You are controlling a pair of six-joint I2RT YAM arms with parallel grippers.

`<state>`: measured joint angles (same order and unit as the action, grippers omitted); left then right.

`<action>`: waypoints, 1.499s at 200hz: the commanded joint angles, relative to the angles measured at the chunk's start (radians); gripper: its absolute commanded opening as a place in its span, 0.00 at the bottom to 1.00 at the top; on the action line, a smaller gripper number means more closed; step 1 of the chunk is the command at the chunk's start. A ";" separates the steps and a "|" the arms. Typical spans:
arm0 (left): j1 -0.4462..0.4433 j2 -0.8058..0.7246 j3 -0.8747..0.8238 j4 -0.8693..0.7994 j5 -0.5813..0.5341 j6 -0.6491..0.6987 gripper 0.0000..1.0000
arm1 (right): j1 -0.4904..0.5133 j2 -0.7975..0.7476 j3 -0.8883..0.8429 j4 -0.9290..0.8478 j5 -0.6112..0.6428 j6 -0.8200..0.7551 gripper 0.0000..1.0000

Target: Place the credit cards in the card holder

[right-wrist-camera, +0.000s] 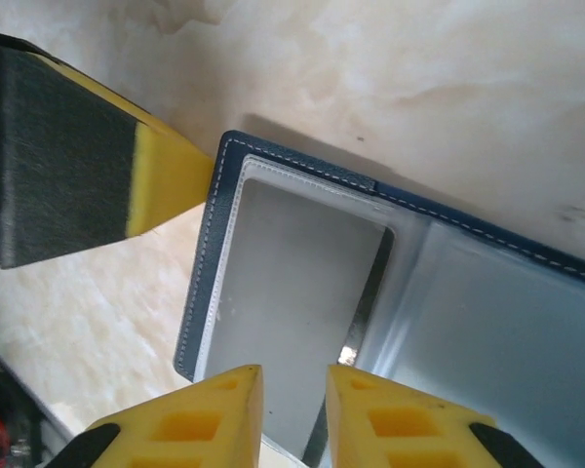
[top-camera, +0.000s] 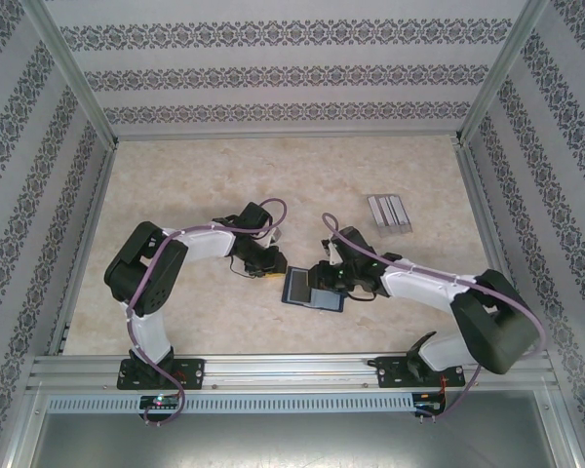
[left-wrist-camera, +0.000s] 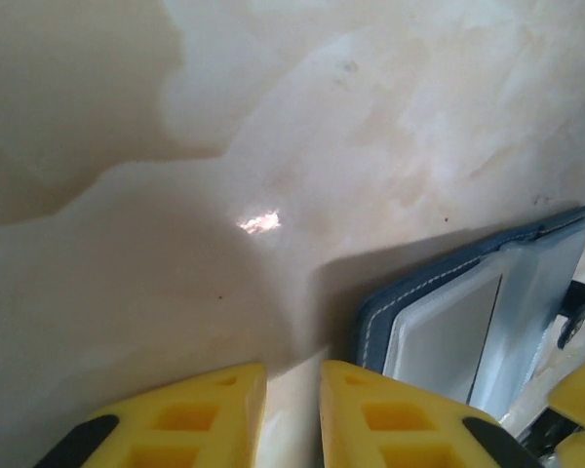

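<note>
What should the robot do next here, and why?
Probably raise the right gripper off the card holder and reach toward the grey rack at the table's far right, likely to fetch a card. The holder already lies open and flat between the arms. The right gripper and the left gripper both stand slightly open with nothing held.

From the top, the clear plastic slotted rack (top-camera: 390,211) is too small for us to read any contents. The small navy-blue folding card holder (top-camera: 297,290) sits partly under the right gripper (top-camera: 323,278), and both wrist views crop it. We can't tell if the grey panel (right-wrist-camera: 292,283) inside is a card.
</note>
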<state>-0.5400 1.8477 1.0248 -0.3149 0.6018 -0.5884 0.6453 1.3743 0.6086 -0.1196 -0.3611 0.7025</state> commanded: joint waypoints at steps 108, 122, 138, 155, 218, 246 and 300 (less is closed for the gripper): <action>0.002 -0.069 -0.068 -0.003 0.013 0.070 0.42 | -0.055 -0.132 0.032 -0.275 0.054 -0.142 0.29; 0.001 -0.120 -0.126 0.081 0.028 0.044 0.42 | -0.051 -0.115 0.018 -0.276 0.066 -0.122 0.32; 0.001 -0.160 -0.146 0.094 0.023 0.039 0.44 | -0.041 -0.115 0.004 -0.274 0.062 -0.084 0.33; 0.000 -0.140 -0.126 0.062 0.035 0.058 0.44 | -0.008 -0.118 -0.023 -0.243 0.044 -0.045 0.34; -0.026 -0.046 -0.106 0.062 0.092 0.056 0.36 | 0.039 -0.147 -0.115 -0.191 0.066 0.015 0.42; -0.036 -0.044 -0.106 0.071 0.098 0.051 0.33 | 0.043 -0.099 -0.127 -0.128 0.060 0.031 0.42; -0.049 -0.050 -0.124 0.099 0.089 0.032 0.25 | 0.050 -0.042 -0.068 -0.103 0.057 0.007 0.31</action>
<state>-0.5526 1.7786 0.9123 -0.2466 0.6666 -0.5514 0.6834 1.3060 0.5140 -0.2325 -0.3199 0.7208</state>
